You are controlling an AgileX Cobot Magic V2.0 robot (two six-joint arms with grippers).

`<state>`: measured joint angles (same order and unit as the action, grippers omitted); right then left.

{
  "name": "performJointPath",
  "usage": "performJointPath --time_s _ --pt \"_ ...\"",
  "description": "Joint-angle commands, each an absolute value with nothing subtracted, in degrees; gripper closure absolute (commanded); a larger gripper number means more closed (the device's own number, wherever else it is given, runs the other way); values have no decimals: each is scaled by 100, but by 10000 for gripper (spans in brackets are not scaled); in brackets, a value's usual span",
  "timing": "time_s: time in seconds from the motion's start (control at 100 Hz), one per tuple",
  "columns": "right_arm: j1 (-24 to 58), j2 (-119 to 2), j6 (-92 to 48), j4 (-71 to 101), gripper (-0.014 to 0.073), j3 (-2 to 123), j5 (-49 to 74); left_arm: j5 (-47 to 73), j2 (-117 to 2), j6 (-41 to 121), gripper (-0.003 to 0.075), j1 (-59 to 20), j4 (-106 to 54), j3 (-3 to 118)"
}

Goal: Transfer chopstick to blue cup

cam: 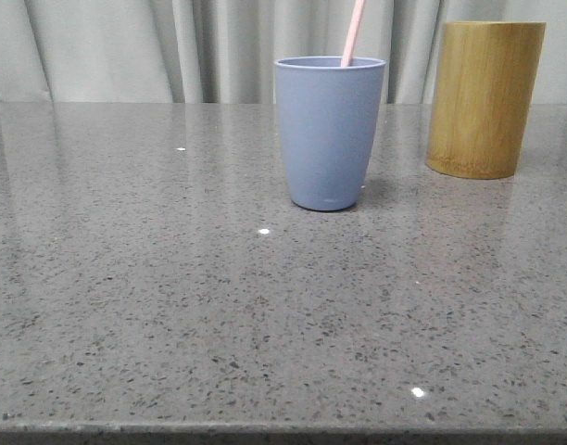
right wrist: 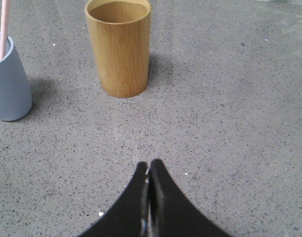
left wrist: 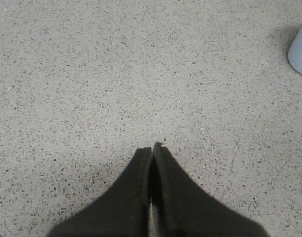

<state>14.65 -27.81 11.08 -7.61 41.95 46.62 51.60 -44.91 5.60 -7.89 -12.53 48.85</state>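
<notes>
The chopstick (cam: pixel 352 32) was seen standing in the blue cup (cam: pixel 329 133), leaning on its rim. Both grippers' jaws were pressed together, empty, above the desk (cam: pixel 172 306). Nothing more than a careful retreat seemed needed.

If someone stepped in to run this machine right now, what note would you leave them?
Left pincer: shut, holding nothing, above bare table.
Right pincer: shut, holding nothing, over the table short of the bamboo holder.
Chopstick: standing tilted inside the blue cup, its top sticking out above the rim.
The blue cup stands upright mid-table, the bamboo holder to its right, apart from it.
Done: the chopstick is in the blue cup.
Left: apparently nothing.
</notes>
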Motion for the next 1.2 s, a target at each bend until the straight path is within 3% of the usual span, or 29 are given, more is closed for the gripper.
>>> performJointPath --time_s 0.0,0.33,0.47,0.81,0.99,1.19 --pt "1425 -2808 1094 -882 660 4339 4297 4816 -4454 515 739 -777 -1352 5026" --pt "1425 -2808 1094 -882 660 4339 4297 4800 -4415 515 739 -777 -1234 4982" --pt "1425 -2808 1094 -882 660 4339 4297 3892 -4014 515 739 -799 -919 4564" --pt "1425 -2808 1094 -882 660 4339 4297 1003 -1719 515 739 -799 -919 1913" --pt "1425 -2808 1094 -882 660 4339 4297 902 -484 515 739 -799 -877 790" --pt "1425 -2808 1094 -882 660 4339 4297 852 240 302 739 -799 -268 319"
